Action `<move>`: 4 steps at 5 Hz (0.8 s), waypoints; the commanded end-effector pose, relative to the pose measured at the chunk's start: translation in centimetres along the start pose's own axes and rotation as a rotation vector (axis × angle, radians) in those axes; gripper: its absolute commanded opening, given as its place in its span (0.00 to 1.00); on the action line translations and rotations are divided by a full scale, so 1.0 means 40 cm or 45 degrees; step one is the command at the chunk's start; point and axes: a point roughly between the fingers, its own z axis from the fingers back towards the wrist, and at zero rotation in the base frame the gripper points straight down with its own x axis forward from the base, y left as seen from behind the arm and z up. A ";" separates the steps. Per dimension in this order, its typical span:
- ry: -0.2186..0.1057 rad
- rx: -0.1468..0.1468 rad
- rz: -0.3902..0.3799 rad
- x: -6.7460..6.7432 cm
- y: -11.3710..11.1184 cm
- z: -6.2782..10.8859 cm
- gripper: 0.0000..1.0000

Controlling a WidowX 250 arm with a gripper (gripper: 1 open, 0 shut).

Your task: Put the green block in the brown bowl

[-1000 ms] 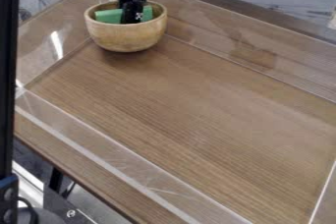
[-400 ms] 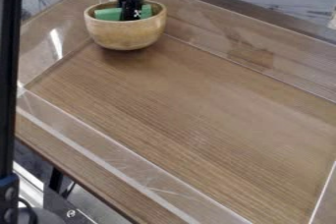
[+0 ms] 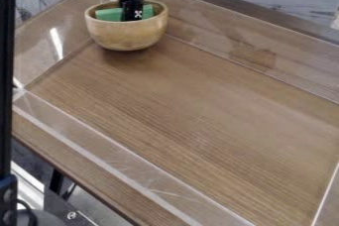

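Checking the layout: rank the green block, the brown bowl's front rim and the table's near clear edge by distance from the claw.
1. green block, inside the bowl, directly at the claw.
2. brown bowl, front rim just below the claw.
3. clear edge, far off at the table's near side.

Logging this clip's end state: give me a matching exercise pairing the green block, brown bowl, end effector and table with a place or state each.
Things:
1. green block
2. brown bowl
3. end effector
4. table

Places or states:
A. wood-grain surface inside clear walls
B. reaching down into the bowl, shut
C. lying inside the bowl
D. standing near the table's far left corner

Pairs: 1-C, 2-D, 3-B, 4-A
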 end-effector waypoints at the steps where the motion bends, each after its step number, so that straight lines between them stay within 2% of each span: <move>1: -0.096 -0.003 -0.035 0.034 -0.005 -0.046 0.00; 3: -0.178 -0.016 -0.027 0.036 -0.018 -0.040 0.00; 4: -0.169 -0.013 -0.019 0.039 -0.010 -0.039 0.00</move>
